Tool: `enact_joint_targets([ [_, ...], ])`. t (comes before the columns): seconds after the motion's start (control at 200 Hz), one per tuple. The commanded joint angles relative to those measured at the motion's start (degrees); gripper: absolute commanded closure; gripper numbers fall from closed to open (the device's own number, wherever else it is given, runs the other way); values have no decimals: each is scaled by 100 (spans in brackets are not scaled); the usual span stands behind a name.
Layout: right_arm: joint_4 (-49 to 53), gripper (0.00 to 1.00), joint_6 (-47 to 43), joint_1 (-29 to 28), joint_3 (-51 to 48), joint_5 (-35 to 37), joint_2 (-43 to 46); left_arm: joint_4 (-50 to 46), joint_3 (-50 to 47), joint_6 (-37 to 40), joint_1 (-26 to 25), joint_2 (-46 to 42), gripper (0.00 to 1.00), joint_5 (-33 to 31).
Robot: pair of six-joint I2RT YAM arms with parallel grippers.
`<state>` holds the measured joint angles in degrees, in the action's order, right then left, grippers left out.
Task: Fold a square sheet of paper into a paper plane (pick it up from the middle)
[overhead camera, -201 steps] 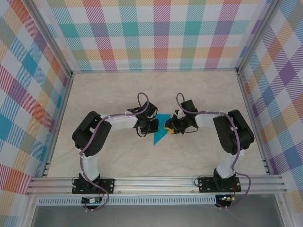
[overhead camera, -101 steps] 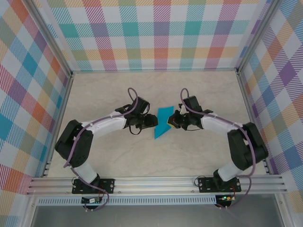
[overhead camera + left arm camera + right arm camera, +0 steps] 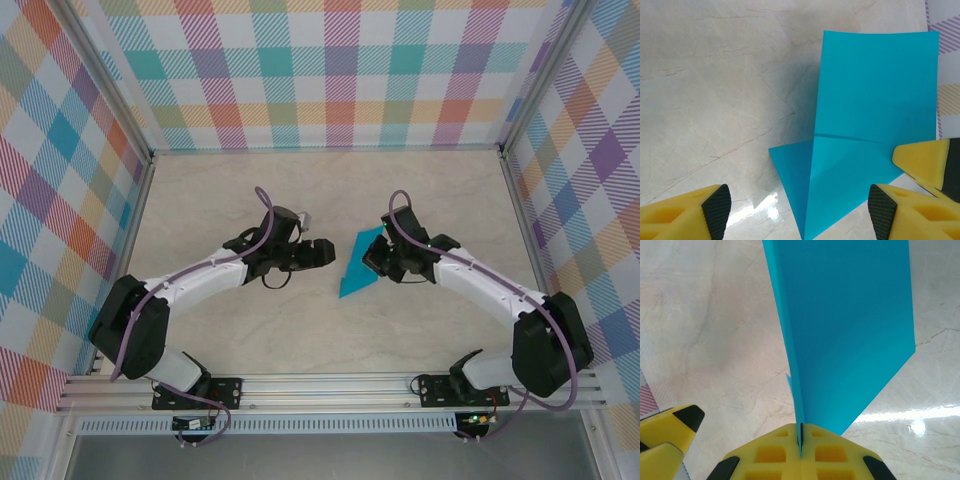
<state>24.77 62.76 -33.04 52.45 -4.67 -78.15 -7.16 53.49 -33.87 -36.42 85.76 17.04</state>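
Teal paper sheet [image 3: 357,272] sits mid-surface between the arms, partly folded. Its near end tapers to a point, and the left wrist view shows a creased flap low down. The broad far part looks raised off the marbled surface [image 3: 250,330]. Right gripper [image 3: 801,439]: jaws pinched tight on the sheet's right edge, holding it up. Left gripper [image 3: 320,252]: just left of the sheet, jaws wide, not touching it. Step, as I judge it: mid-fold, early creases set, plane not yet shaped. Next likely needs the left jaws to take the free left edge and bring it to the centre crease while the right holds steady. Thin paper may buckle or slip.
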Motion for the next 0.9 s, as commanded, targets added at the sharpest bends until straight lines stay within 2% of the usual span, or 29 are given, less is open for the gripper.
enact_joint_targets([
  [0.0,227,100,863,-112,28,259,-276,556,-346,343,13,-141,20,308],
  [0.105,211,100,1222,-125,-7,150,-534,974,-682,742,-102,-138,14,367],
  [0.235,554,100,1420,-124,141,171,-777,1327,-938,1379,-386,-94,14,231],
  [0.465,944,100,1767,-115,341,108,-1028,1640,-1086,2520,-1026,69,20,-463],
  [0.62,1070,100,1896,-80,530,-127,-1208,2455,-1422,3301,-1328,160,23,-609],
  [0.72,1163,100,1941,-41,655,-256,-1319,2390,-1338,3625,-1421,337,24,-742],
  [0.895,1216,100,1968,16,771,-452,-1422,2491,-1227,4111,-1487,725,36,-536],
])
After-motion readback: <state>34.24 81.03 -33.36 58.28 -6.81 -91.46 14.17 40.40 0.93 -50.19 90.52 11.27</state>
